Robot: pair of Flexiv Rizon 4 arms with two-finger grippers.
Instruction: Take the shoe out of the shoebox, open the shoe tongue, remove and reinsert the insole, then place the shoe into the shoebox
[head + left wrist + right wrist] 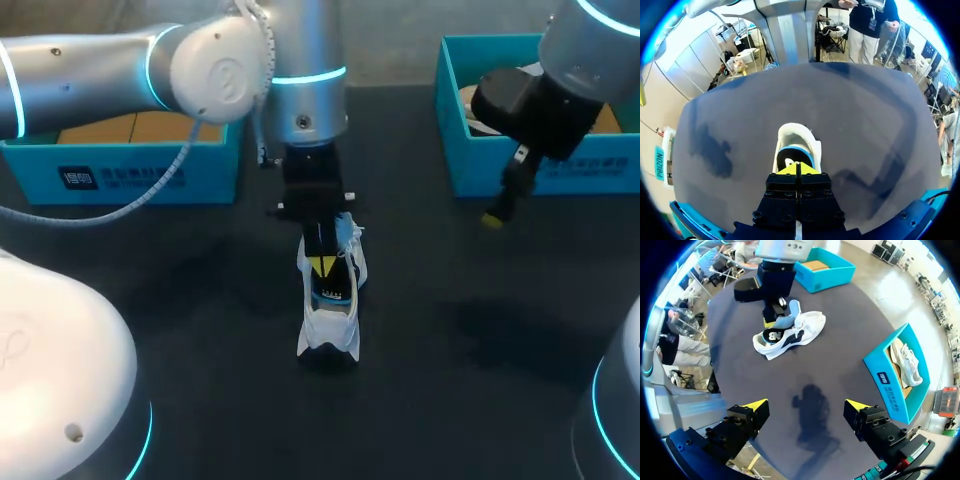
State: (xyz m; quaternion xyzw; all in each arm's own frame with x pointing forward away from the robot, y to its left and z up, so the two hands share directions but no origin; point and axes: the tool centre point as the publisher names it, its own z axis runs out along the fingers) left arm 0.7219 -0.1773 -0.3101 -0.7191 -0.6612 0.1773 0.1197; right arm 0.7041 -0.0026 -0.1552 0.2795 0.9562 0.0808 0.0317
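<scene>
Pointing down into shoe, left gripper fingers pressed together, right gripper hovering, fingers spread

The shoe stands upright on its sole at the middle of the dark table, well apart from both boxes. We see a white upper with a dark navy side panel, white laces and a blue lining inside the opening. Its rounded white end points toward the table's near edge. One open teal shoebox sits at the far left and shows a brown inner floor. A second open teal shoebox sits at the far right. In it we note another white shoe lying on brown paper.
</scene>
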